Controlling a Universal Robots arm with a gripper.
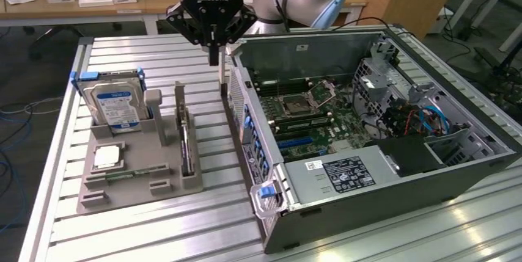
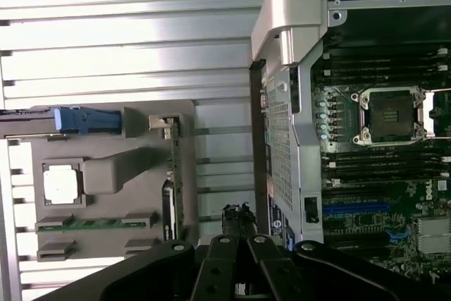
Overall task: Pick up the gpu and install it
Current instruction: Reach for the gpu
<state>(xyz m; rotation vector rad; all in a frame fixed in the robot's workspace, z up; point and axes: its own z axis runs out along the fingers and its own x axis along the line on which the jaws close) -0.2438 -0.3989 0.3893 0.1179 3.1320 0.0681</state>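
The gpu [image 1: 186, 144] stands on its long edge in a slot of the grey holder [image 1: 131, 192], silver bracket end up; in the wrist view the gpu [image 2: 173, 181] shows edge-on as a dark and silver strip. My gripper [image 1: 214, 59] hangs above the slatted table between the holder and the rear panel of the open computer case [image 1: 367, 198], beyond the card's far end and apart from it. Its fingers meet in a point with nothing held. In the wrist view the gripper [image 2: 238, 218] sits beside the case's rear panel [image 2: 282, 139].
The holder also carries a silver hard drive [image 1: 114, 106] in a blue carrier, a square processor chip [image 1: 107, 157] and a memory stick [image 1: 124, 175]. The motherboard [image 1: 314, 124] lies exposed in the case with blue slots [image 2: 356, 208]. A desk with boxes stands behind the table.
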